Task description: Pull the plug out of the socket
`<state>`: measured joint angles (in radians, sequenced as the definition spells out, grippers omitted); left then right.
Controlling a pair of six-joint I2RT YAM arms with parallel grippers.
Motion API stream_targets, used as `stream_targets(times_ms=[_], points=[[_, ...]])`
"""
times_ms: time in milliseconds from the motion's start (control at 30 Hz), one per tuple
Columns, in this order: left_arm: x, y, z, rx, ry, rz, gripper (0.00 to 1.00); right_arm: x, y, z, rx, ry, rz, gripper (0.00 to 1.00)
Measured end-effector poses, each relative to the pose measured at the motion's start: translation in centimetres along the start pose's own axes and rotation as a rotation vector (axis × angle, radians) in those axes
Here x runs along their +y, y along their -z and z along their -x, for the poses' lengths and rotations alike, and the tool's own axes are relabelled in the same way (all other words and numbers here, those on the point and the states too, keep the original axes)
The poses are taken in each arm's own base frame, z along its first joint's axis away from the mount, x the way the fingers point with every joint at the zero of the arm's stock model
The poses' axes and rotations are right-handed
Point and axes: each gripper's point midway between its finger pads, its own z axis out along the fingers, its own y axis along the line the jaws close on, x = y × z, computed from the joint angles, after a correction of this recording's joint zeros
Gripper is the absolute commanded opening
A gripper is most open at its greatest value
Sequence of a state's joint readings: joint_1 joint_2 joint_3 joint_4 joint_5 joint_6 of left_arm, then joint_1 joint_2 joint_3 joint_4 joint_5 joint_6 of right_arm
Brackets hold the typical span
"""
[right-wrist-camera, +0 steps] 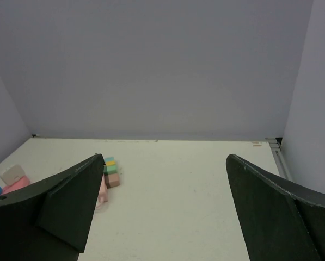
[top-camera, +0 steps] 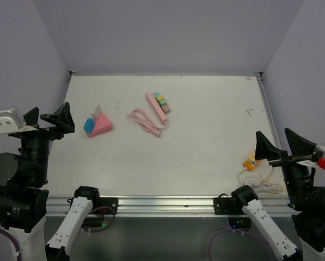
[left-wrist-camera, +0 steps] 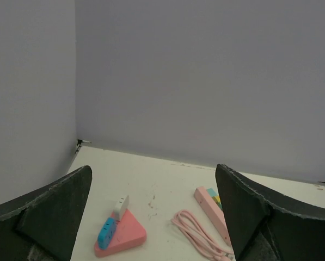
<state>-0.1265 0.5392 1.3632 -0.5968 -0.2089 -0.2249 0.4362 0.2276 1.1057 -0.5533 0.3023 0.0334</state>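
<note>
You've got the L gripper (top-camera: 47,118) released, jaws spread wide w/ nothing between them, hanging over the table's (top-camera: 206,141) left edge. The R gripper (top-camera: 282,147) is the same: fully spread, empty, up over the right edge near the front. The task item sits left of centre: a pink triangular socket block (top-camera: 100,126) lying flat, w/ a white plug (top-camera: 97,112) seated at its far end and a blue plug (top-camera: 89,125) on its left side. In your L wrist view the block (left-wrist-camera: 127,236) lies low in frame between the fingers, white plug (left-wrist-camera: 121,207) standing up, blue one (left-wrist-camera: 106,232) beside it, both well apart from the fingers. Mid-table there's a pink power strip (top-camera: 156,106) w/ small coloured blocks (top-camera: 161,101) touching its right side, and its pink cable (top-camera: 146,120) coiled just left of it. By the R gripper you'll see an orange connector (top-camera: 251,162) w/ loose white cable (top-camera: 263,182) at the front right. The R wrist cam catches the coloured blocks (right-wrist-camera: 111,173) beside its left finger.
</note>
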Motion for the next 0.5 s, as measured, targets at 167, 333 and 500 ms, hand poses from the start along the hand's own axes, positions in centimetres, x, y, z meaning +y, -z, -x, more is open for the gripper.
stream_targets(times_ms=[167,333,500], points=[[0.0,0.0,0.0,-0.001,0.0,-0.001,1.0,0.1,0.0,-0.1,0.002,0.0,0.003,0.99],[-0.1,-0.1,-0.1,0.002,0.0,-0.006,1.0,0.2,-0.2,-0.4,0.01,-0.005,0.005,0.99],[-0.2,-0.2,-0.8,0.018,-0.003,-0.014,1.0,0.6,-0.9,-1.3,0.049,-0.013,0.009,0.99]])
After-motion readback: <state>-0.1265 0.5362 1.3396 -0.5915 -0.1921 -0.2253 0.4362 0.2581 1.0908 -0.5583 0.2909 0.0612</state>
